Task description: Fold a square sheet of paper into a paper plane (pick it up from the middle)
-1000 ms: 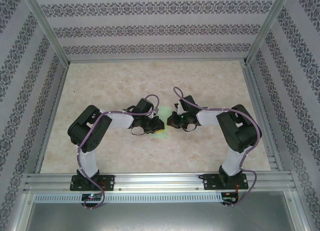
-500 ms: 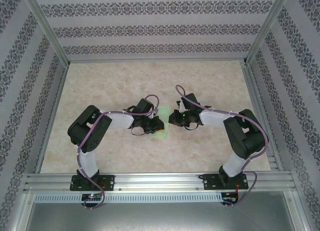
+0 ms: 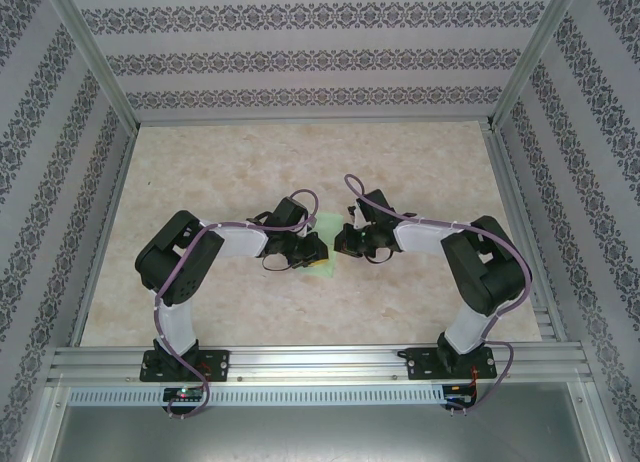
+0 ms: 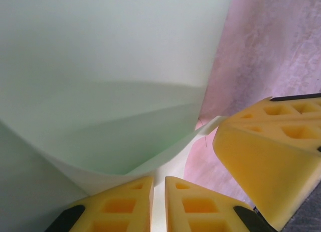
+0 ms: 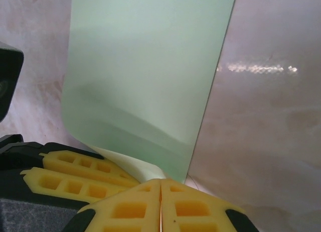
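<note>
Paper sheet — nr edge hid, nipped by left pincer, right pincer.

pale grn paper, yel jaws, beige marbled table, grey floral-stripe walls

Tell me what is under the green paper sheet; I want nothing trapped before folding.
Where the square sheet of paper curls up at its near edge, bare marbled table is visible beneath. Under the flat part beyond, the paper itself hides whatever is there.
</note>
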